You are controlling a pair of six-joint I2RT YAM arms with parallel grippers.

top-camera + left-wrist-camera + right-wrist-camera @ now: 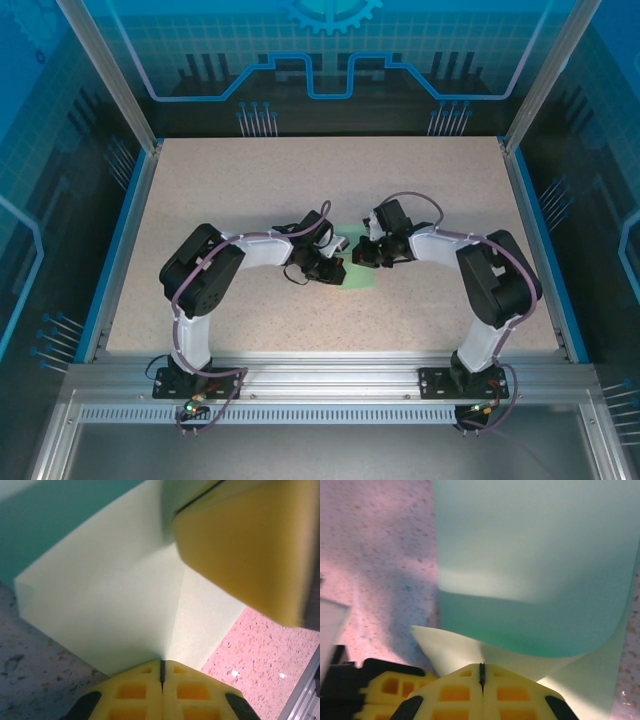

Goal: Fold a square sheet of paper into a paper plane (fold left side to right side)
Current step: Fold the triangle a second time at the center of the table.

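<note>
Yellow fingers (135,692) of the left gripper (162,662) are pressed together on an edge of the square sheet of paper (358,279), which is found at the middle of the speckled table (200,180), one side lifted and curled over. Further right, the right gripper (482,666) is likewise closed on the sheet's edge.

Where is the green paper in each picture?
Top external: the paper sits in the middle of the speckled table.
Left wrist: the paper spreads across the centre.
Right wrist: the paper curls over the upper right.
Shared landmark: the speckled table, at lower left and upper left.
</note>
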